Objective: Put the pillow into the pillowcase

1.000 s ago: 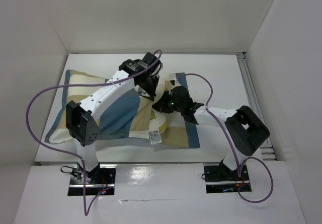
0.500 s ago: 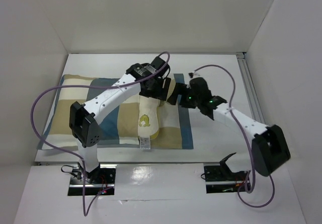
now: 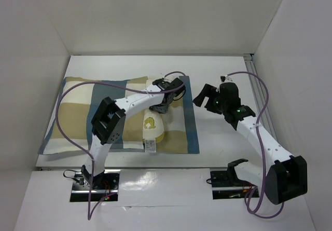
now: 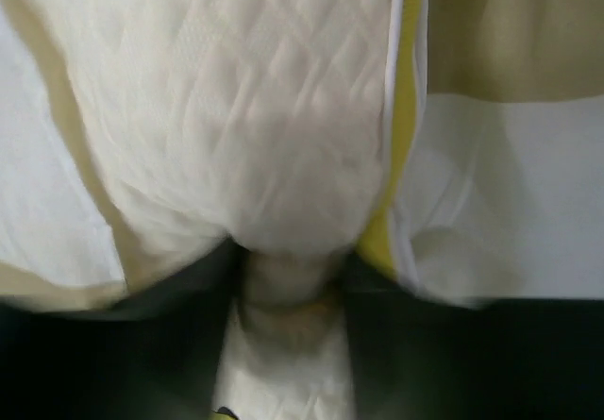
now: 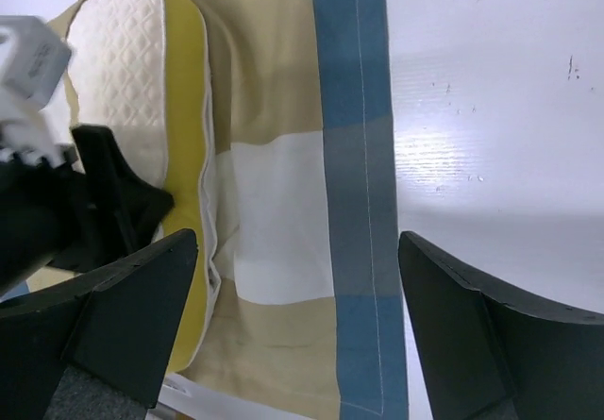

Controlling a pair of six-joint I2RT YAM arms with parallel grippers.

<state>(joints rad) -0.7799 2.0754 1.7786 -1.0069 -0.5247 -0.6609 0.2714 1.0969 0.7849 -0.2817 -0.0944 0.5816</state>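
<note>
The checked blue, tan and cream pillowcase (image 3: 83, 106) lies spread on the white table. The cream pillow (image 3: 154, 131), with yellow piping and a round yellow logo, lies on top of its right part, and its white tag (image 3: 150, 147) lies near the front edge. My left gripper (image 3: 163, 104) is closing on a fold of the quilted pillow (image 4: 264, 109), and the left wrist view shows this fabric bunched between the dark fingers (image 4: 203, 344). My right gripper (image 3: 204, 95) hangs open above the pillowcase's blue right edge (image 5: 349, 109), touching nothing.
White walls enclose the table (image 3: 223, 70) at the back and both sides. A metal rail (image 3: 259, 101) runs along the right edge. Purple cables (image 3: 65, 111) loop over both arms. Bare tabletop (image 5: 491, 90) shows to the right of the pillowcase.
The pillowcase now lies flat. My left gripper let go and is closing again on the pillow. My right gripper opened and moved right, off the fabric.
</note>
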